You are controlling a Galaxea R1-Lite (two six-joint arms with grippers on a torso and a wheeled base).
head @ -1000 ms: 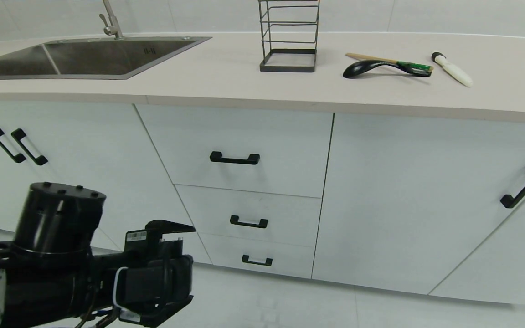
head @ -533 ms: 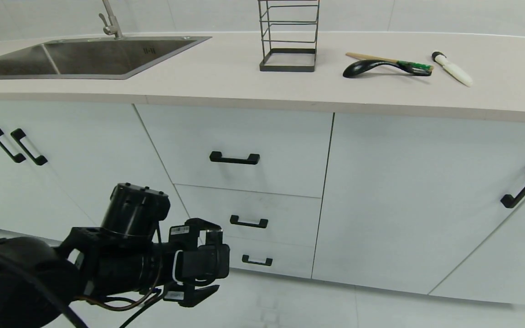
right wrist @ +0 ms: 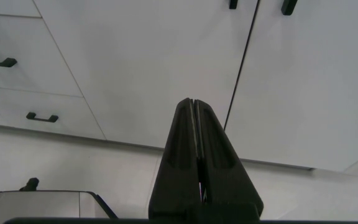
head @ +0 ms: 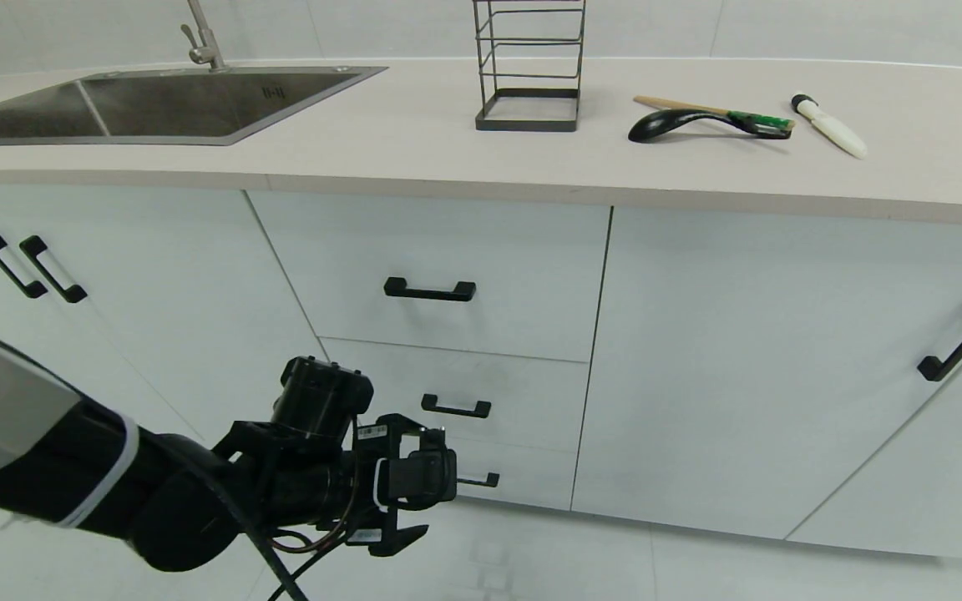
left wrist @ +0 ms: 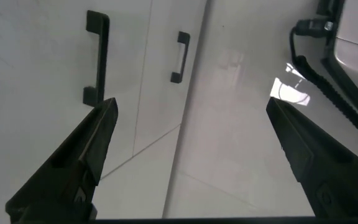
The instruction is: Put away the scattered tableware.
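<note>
I judge the step in hand to be the approach to the drawer stack, before any tableware is picked up. The tableware lies on the counter (head: 414,159) in the upper right of the head view: a black spoon (head: 673,122), a wooden utensil (head: 681,105) touching it along the far side, and a white-handled utensil (head: 833,130) just beside them to the right. The wire rack (head: 529,113) stands at upper centre, apart from all three. The left gripper (head: 437,480) sits at lower centre, spread wide and holding nothing, its jaws one above the other and level with the bottom drawer handle (head: 485,480), which it partly covers. The right gripper (right wrist: 192,107) has its fingers pressed together, empty. The next move calls for advancing the left gripper until the handle bar lies between the jaws, then closing and pulling straight out; I cannot tell how near the gripper is to the handle. Compared with the earlier frames, the left arm has extended from the lower left corner toward the drawers. The tableware has not moved.
</note>
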